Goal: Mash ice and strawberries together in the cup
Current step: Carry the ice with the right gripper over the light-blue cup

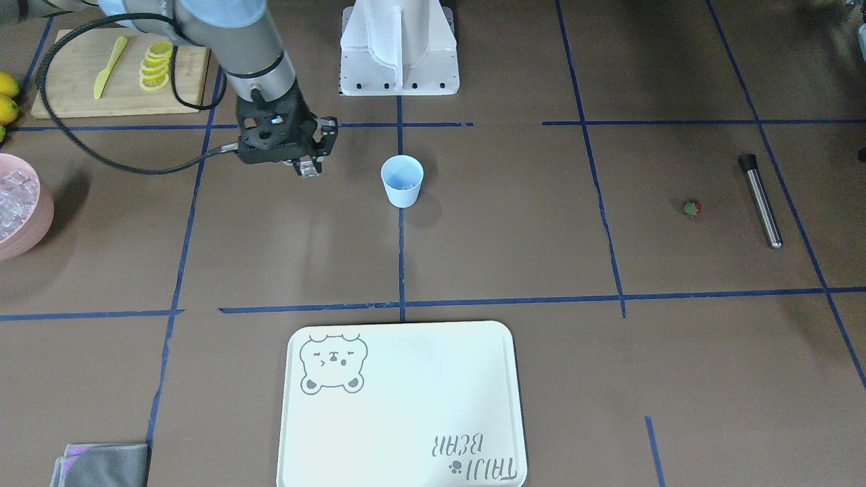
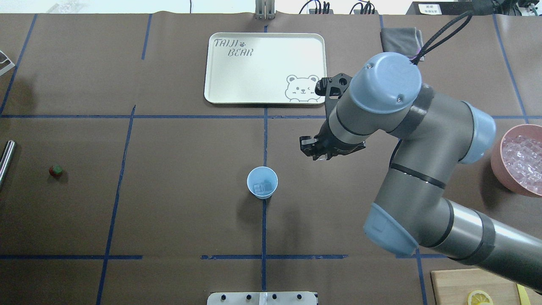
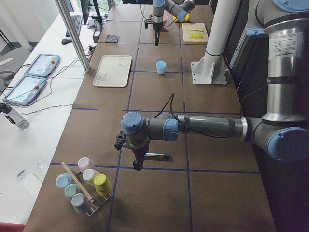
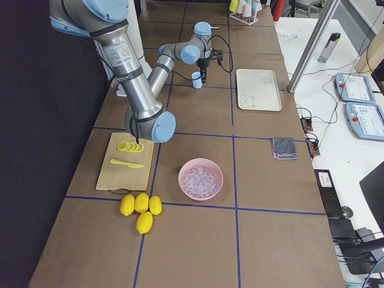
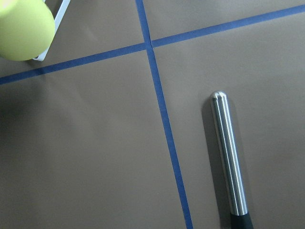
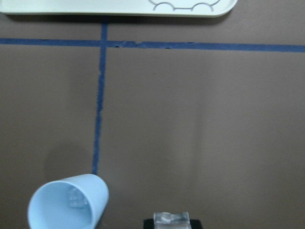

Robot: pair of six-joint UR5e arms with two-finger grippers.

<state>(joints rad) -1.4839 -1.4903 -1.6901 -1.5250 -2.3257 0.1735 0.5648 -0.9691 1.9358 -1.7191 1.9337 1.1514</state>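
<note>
Carrying a small clear ice cube [image 6: 171, 218] pinched between its fingers, the right gripper [image 1: 308, 169] hovers just beside the small pale-blue plastic cup [image 1: 402, 196], seemingly to add it to the ice inside. The tiny red strawberry [image 2: 56, 170] lies well apart on the brown worktop [image 2: 178, 203]. The left gripper [image 3: 137, 165] has its fingers open.

We see a bear-printed tray [image 1: 419, 396] on the worktop [image 1: 514, 243], a steel muddler [image 1: 761, 201], a wooden board [image 1: 67, 91] bearing lemon slices [image 1: 155, 65] and a yellow knife [image 1: 110, 66], and a grey cloth [image 1: 101, 465].
</note>
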